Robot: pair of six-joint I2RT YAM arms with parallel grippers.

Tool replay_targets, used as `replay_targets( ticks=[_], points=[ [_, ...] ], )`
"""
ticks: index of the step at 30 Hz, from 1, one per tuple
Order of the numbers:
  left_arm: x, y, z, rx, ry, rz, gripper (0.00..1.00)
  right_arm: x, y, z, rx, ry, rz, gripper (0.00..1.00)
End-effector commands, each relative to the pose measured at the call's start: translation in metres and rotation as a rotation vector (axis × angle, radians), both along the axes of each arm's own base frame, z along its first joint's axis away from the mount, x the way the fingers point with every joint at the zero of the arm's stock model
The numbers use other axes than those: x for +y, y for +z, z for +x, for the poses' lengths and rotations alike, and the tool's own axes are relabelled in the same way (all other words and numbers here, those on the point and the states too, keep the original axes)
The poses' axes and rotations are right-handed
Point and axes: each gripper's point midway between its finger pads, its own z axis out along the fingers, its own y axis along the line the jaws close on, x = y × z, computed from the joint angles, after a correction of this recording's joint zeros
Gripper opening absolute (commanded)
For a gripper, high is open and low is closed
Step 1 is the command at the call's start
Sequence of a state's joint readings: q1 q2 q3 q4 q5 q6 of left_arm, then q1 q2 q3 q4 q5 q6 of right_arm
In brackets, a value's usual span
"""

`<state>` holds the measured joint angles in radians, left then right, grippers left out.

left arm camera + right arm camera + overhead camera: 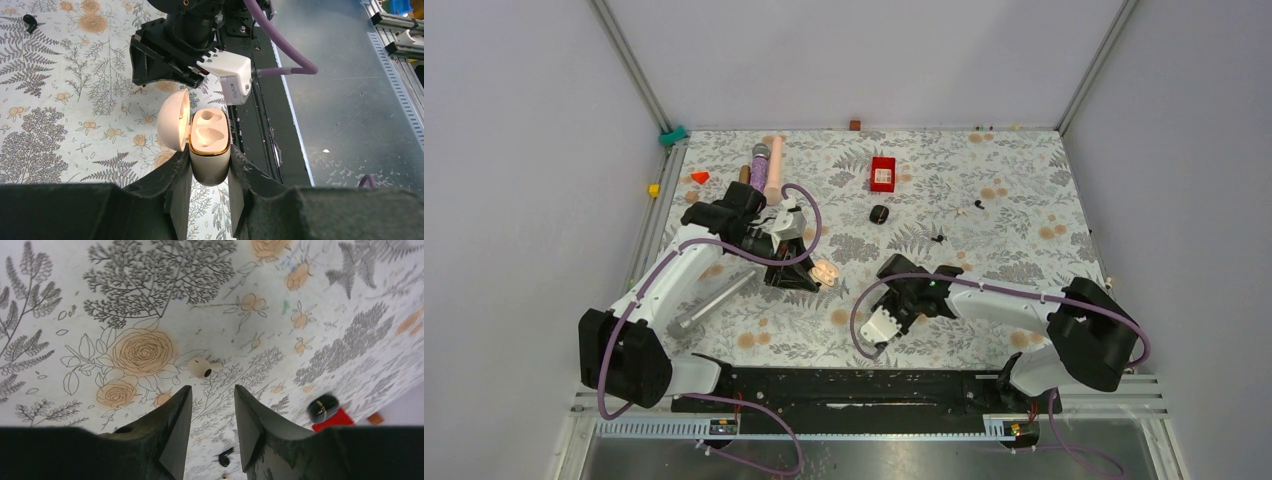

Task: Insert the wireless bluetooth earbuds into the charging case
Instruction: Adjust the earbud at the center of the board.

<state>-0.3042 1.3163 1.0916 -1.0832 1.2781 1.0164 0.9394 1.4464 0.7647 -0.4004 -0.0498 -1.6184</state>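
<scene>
My left gripper (210, 152) is shut on the cream charging case (210, 145), held above the mat with its lid (174, 120) swung open to the left. Both sockets (210, 127) show empty. In the top view the case (824, 270) sits at the left gripper's tip, left of the right gripper (902, 285). My right gripper (212, 387) is open with nothing between its fingers. A whitish earbud (202, 367) lies on the mat just beyond its fingertips. A black earbud (225, 457) lies farther off, also visible as a black earbud (939, 240) from above.
A shut black case (879, 214) and a red block (883, 173) lie mid-mat. Two more small earbuds (977, 205) rest to the right. A pink cylinder (774, 165), a purple roller (759, 160) and an orange cone (699, 177) crowd the far left.
</scene>
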Motion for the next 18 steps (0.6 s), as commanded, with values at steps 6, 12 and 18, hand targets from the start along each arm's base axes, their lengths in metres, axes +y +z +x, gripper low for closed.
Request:
replay_targets(
  ticks=[6, 12, 18],
  points=[
    [-0.003, 0.018, -0.001, -0.045, -0.021, -0.077, 0.0, 0.011, 0.048, 0.003, 0.203, -0.727, 0.285, 0.46],
    [-0.004, 0.018, -0.001, -0.045, -0.02, -0.077, 0.0, 0.002, 0.035, 0.013, 0.259, -1.165, 0.272, 0.51],
    [-0.003, 0.02, -0.003, -0.058, -0.018, -0.074, 0.0, -0.004, 0.006, 0.014, 0.367, -1.322, 0.184, 0.49]
  ],
)
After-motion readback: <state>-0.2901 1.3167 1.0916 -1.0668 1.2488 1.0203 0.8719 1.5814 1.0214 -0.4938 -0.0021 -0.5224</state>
